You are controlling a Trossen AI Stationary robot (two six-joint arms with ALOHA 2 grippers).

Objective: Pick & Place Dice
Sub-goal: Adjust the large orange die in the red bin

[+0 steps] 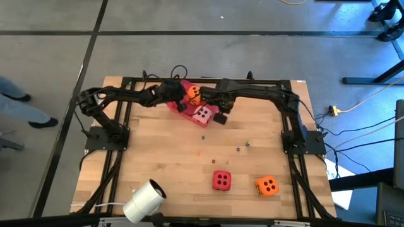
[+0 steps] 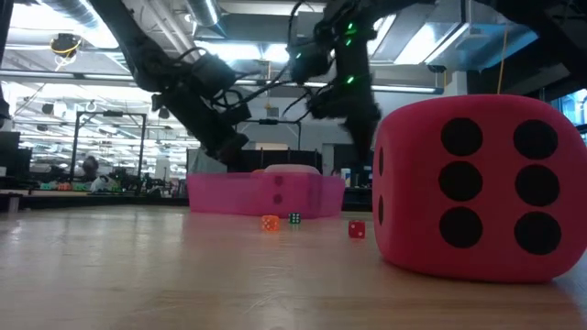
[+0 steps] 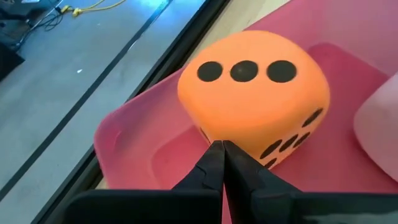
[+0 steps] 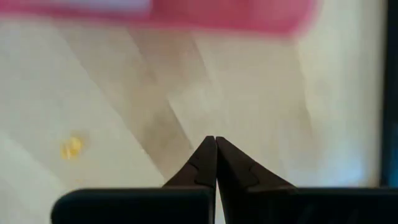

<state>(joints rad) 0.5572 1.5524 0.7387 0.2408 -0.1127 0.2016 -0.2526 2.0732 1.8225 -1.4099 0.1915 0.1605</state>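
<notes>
An orange die [image 3: 252,93] sits in the red tray [image 3: 130,143] at the table's far edge, three pips up, with the pink die [image 1: 202,114] beside it in the tray. My left gripper [image 3: 221,146] is shut, its tips right at the orange die's lower side. My right gripper [image 4: 216,140] is shut and hovers over bare wood just near of the tray [image 4: 217,15], beside the pink die. The red die [image 1: 221,180] and a second orange die [image 1: 267,186] rest on the table near its front edge. My left gripper comes slanting down into the tray. Its shut fingertips [image 3: 214,155] stand at the lower edge of the orange die's side face [image 3: 273,146]. Whether they touch it, I cannot tell.
A white roll [image 1: 144,200] lies at the table's near left corner. Tiny coloured dice [image 1: 204,136] are scattered across the middle of the table, one yellow die [image 4: 71,147] close to my right gripper. The red die [image 2: 481,188] fills the low view's right side.
</notes>
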